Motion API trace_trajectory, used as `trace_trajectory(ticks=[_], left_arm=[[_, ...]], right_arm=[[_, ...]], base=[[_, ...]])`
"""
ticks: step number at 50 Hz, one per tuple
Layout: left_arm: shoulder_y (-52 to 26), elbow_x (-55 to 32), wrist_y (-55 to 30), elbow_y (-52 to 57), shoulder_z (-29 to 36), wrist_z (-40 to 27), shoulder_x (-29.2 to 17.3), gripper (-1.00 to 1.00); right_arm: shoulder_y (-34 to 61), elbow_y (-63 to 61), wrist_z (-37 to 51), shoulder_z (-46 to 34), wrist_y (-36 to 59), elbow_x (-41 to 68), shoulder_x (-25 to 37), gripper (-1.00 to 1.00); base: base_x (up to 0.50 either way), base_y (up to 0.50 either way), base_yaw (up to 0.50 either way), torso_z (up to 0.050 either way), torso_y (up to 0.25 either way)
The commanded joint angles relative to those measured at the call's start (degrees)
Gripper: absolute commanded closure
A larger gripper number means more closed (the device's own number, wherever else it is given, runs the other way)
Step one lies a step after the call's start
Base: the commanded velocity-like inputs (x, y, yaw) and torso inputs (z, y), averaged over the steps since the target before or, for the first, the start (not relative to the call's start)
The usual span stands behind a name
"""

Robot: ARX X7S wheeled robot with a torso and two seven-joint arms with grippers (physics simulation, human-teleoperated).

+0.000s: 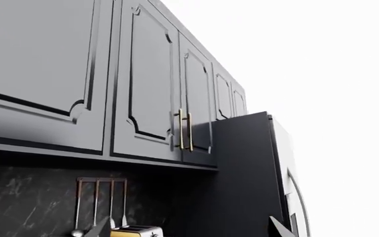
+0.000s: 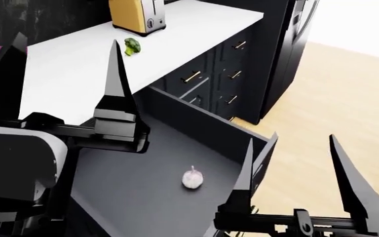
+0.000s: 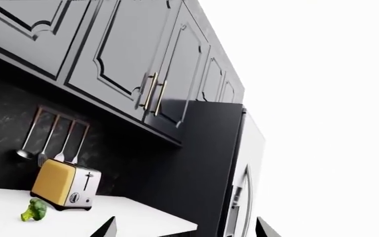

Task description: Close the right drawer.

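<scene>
With both sets of fingers spread and holding nothing, the left gripper (image 2: 64, 74) hangs over the white countertop (image 2: 71, 74) edge and the right gripper (image 2: 295, 168) sits just off the right drawer (image 2: 143, 173) front corner. Drawer is pulled well out below the counter, dark grey inside, one garlic bulb (image 2: 192, 178) on its floor. Farther back: broccoli (image 2: 132, 46), yellow toaster (image 2: 136, 16), black fridge (image 2: 285, 44).

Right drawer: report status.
Left gripper and right gripper open, holding nothing. Right drawer pulled wide open, garlic bulb inside. Nothing blocking its travel.
</scene>
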Motion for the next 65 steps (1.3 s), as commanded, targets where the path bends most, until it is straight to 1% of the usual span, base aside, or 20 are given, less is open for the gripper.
trace_trajectory(ticks=[1,8,12,25,39,45,46,53,65], left_arm=[[0.0,0.3,0.5,-0.1,0.5,-0.1,-0.3,-1.0],[-0.3,0.2,0.6,-0.1,0.8,-0.3,-0.3,-1.0],[-0.7,0.0,0.4,0.2,1.0,-0.5,-0.3,-1.0],[-1.1,0.5,0.4,-0.1,1.8,-0.6,0.1,-1.0],[-0.5,1.5,1.2,-0.4,2.6,-0.4,-0.2,-1.0],[-0.7,1.5,1.3,-0.3,2.7,-0.4,-0.3,-1.0],[-1.2,1.1,1.1,0.0,2.6,-0.6,-0.2,-1.0],[-1.5,0.9,1.2,0.1,2.9,-0.9,-0.3,-1.0],[-2.1,0.7,1.4,-0.1,3.3,-1.1,-0.3,-1.0]], right_arm=[[-0.2,0.0,0.5,0.6,-0.2,1.4,0.0,-1.0],[0.3,0.0,0.3,-0.5,0.7,1.2,0.0,-1.0],[1.1,0.0,0.8,-2.3,3.1,-3.8,0.0,-1.0],[0.2,0.0,1.3,-0.4,0.7,-2.1,0.0,-1.0],[-0.5,0.0,2.0,-0.2,0.0,-1.8,0.0,-1.0],[-0.6,0.0,2.1,-0.6,0.1,-1.9,0.0,-1.0],[-1.2,0.0,2.1,-0.1,-1.1,-1.7,0.0,-1.0],[-1.7,0.0,2.2,0.5,-1.5,-1.1,0.0,-1.0],[-0.7,0.0,2.3,0.5,-0.5,-0.5,0.0,-1.0]], base=[[-0.25,-0.19,0.0,0.0,0.0],[-0.01,0.0,0.0,0.0,0.0],[0.0,0.0,0.0,0.0,0.0],[0.37,0.26,0.0,0.0,0.0],[0.0,0.0,0.0,0.0,0.0],[0.23,-0.3,0.0,0.0,0.0],[0.0,0.0,0.0,0.0,0.0],[0.0,0.0,0.0,0.0,0.0],[0.01,-0.01,0.0,0.0,0.0]])
